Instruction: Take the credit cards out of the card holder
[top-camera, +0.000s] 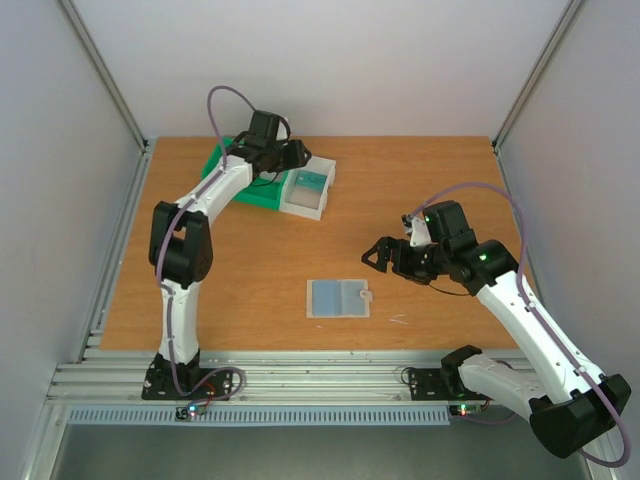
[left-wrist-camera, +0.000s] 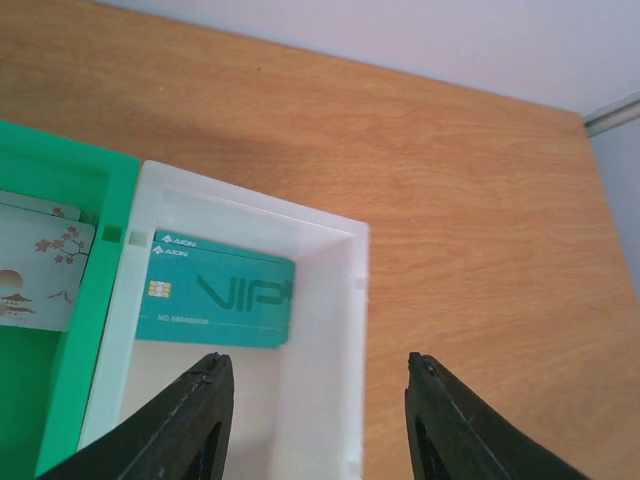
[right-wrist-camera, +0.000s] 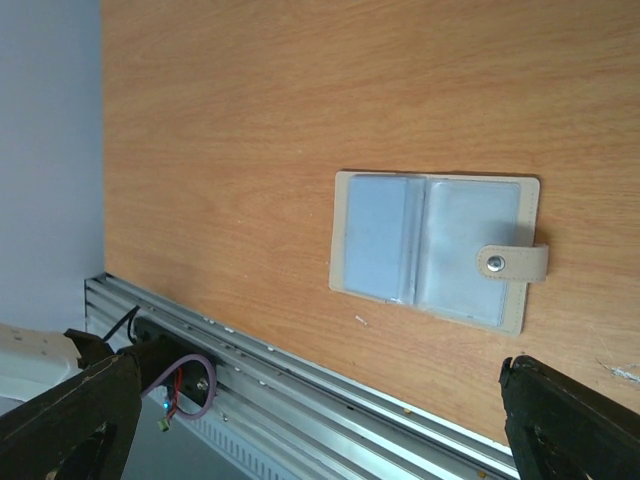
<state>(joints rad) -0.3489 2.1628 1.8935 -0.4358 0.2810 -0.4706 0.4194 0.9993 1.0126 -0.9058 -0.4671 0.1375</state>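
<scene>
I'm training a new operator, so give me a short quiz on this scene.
1. True or false: the card holder lies open on the table.
2. The teal card lies in which part of the tray? A green compartment, B white compartment, C lid.
3. Which gripper hangs over the tray?
Key: 1 true; 2 B; 3 the left gripper.

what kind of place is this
Probably a robot lab test cell: a left arm and right arm bolted to a metal rail edging a wooden table, plain white walls around it, a card holder and tray set out.
</scene>
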